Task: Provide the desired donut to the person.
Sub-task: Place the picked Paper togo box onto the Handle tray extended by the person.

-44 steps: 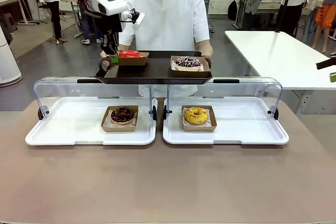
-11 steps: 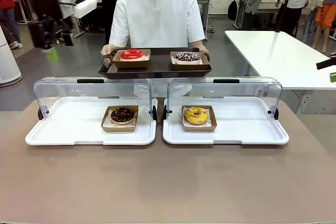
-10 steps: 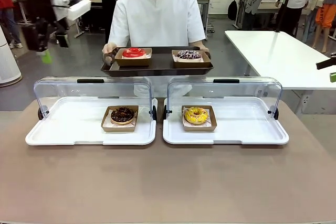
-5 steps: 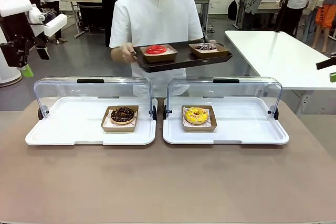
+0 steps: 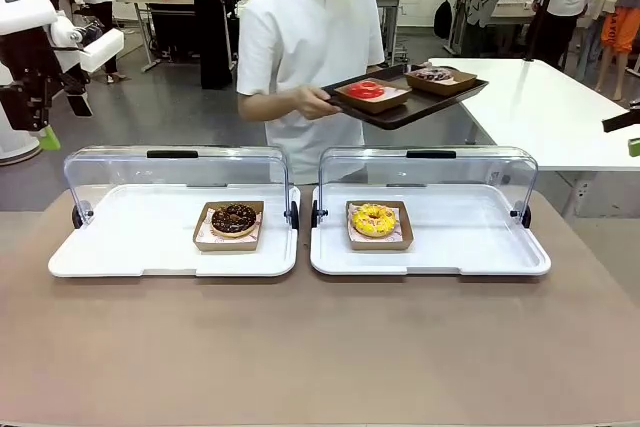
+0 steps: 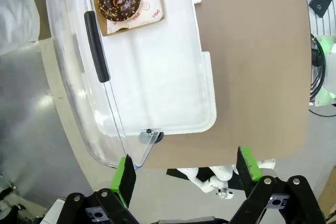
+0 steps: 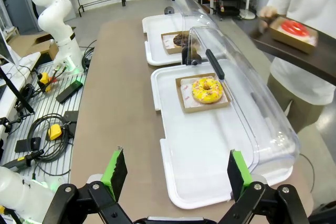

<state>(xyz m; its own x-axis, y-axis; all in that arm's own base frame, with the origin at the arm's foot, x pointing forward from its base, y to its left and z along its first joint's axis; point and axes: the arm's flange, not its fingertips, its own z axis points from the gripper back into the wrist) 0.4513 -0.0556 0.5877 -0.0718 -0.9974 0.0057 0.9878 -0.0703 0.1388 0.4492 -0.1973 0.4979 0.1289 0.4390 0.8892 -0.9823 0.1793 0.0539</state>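
Observation:
The person in a white shirt stands behind the table, turned toward picture right. They hold a dark tray with a red donut and a sprinkled dark donut. A chocolate donut and a yellow donut lie in cardboard boxes on two white trays. My left gripper is open and empty, high off the table's far left corner, far from the chocolate donut. My right gripper is open and empty, well back from the yellow donut.
Each white tray has a clear lid raised at its back edge. A white table stands at the right behind the person. Cables and small boxes lie beside the table. Bystanders stand far back.
My left gripper left the red donut's box on the person's tray and swung back to the far left. The person turned and carried the tray toward picture right.

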